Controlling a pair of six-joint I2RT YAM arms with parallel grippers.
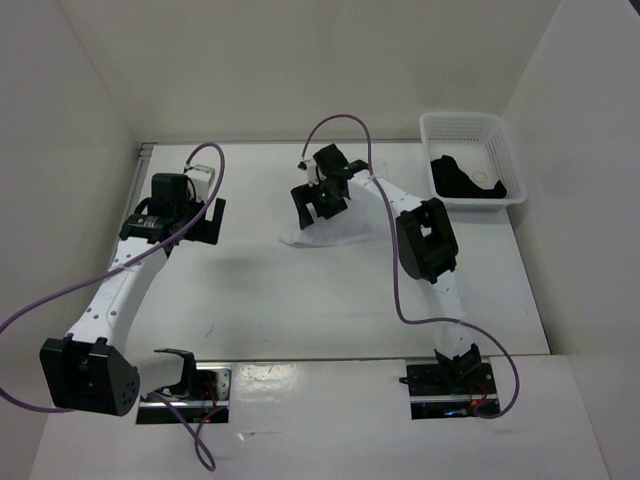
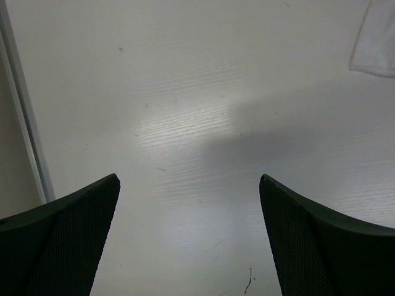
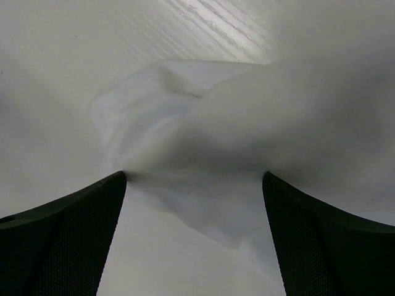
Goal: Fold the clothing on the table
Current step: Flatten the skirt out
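The white clothing point(image 1: 328, 233) lay loosely spread out on the table point(image 1: 300, 300), a little past the middle toward the far edge. The right gripper point(image 1: 320, 205) hung directly over it. In the right wrist view its two black fingers point(image 3: 68, 234) stood wide apart with nothing clamped. The crumpled cloth point(image 3: 203, 135) filled the space ahead of and between them, one rounded fold bulging to the left. Whether the fingertips touched the fabric could not be told.

The left gripper point(image 1: 205, 220) was well apart from the clothing, out toward the table's left side. Its jaws were also spread wide and empty over bare tabletop point(image 2: 185, 111). In the left wrist view only a corner of the white cloth point(image 2: 376, 43) showed at the upper right, and a metal rail point(image 2: 24, 123) ran along the left edge.

By count there were two arms and two grippers, and both grippers were open. There was one white garment. One white lattice basket point(image 1: 500, 140) stood at the far right corner of the table, and one black garment point(image 1: 462, 178) lay inside it. The basket stood well apart from the white clothing.
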